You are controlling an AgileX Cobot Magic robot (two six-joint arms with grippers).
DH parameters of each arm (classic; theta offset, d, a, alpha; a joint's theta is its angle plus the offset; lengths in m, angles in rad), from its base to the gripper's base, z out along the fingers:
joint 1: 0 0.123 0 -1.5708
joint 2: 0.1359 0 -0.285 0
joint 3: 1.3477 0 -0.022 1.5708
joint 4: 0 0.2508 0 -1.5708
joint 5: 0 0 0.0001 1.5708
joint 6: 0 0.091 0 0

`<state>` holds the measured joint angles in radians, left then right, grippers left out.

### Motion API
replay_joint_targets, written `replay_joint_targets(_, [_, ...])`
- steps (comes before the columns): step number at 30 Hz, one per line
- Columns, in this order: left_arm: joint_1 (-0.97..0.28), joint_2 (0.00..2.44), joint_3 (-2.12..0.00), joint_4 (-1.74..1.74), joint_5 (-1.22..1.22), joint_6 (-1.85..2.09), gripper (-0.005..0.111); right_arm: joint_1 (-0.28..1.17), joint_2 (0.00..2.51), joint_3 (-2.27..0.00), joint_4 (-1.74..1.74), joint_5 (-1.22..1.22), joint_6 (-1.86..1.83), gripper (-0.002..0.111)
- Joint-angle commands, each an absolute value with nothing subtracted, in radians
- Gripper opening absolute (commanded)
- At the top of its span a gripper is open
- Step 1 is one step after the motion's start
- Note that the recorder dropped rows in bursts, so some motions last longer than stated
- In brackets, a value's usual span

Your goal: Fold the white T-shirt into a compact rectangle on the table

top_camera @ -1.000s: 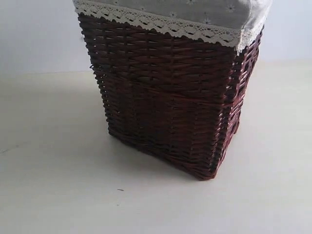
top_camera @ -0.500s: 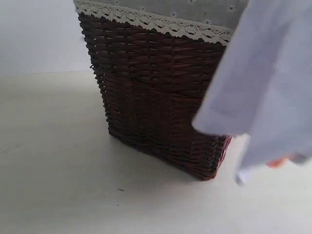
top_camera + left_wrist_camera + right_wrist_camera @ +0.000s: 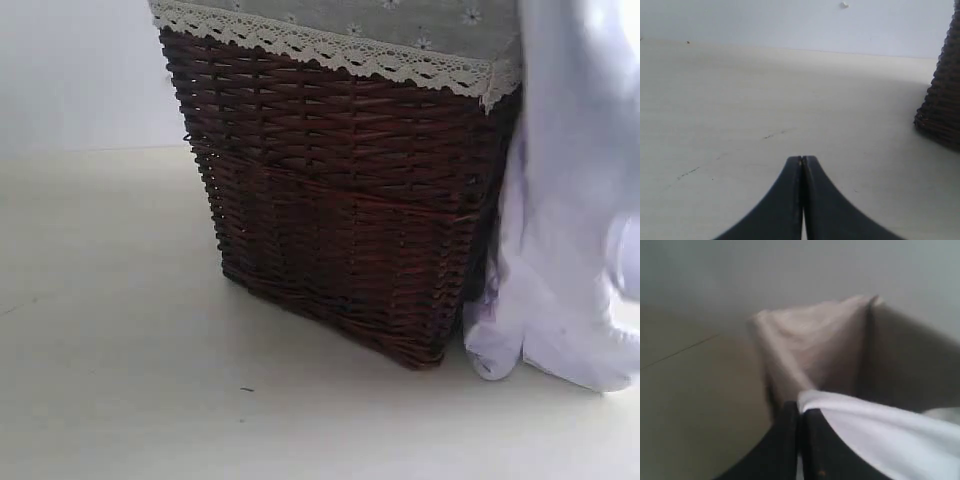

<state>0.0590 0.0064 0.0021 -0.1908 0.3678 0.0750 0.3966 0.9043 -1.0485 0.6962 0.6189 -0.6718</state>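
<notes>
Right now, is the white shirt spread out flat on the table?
No, the white T-shirt hangs down in a bunch beside the wicker basket, not spread out on the table.

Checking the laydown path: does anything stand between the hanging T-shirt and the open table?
The dark wicker basket stands on the table right beside the white T-shirt, between it and the bare stretch on the left.

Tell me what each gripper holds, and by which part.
The right gripper is shut on a fold of the white cotton T-shirt; which part cannot be told. The left gripper is shut on nothing.
</notes>
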Motion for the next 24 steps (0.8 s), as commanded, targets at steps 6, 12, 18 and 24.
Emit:
replay_joint_targets(6, [0.054, 0.000, 0.000, -0.195, 0.365, 0.074, 0.000, 0.407, 0.924, -0.869, 1.102, 0.695, -1.132, 0.000])
replay_joint_targets(12, [0.054, 0.000, 0.000, -0.195, 0.365, 0.074, 0.000, 0.407, 1.068, -0.817, 1.107, 0.508, -1.467, 0.000])
replay_joint_targets(18, [0.054, 0.000, 0.000, -0.195, 0.365, 0.074, 0.000, 0.407, 1.225, -0.833, 1.215, 0.262, -1.685, 0.000])
replay_joint_targets(24, [0.054, 0.000, 0.000, -0.195, 0.365, 0.074, 0.000, 0.407, 1.375, -0.936, 1.217, 0.059, -1.811, 0.000])
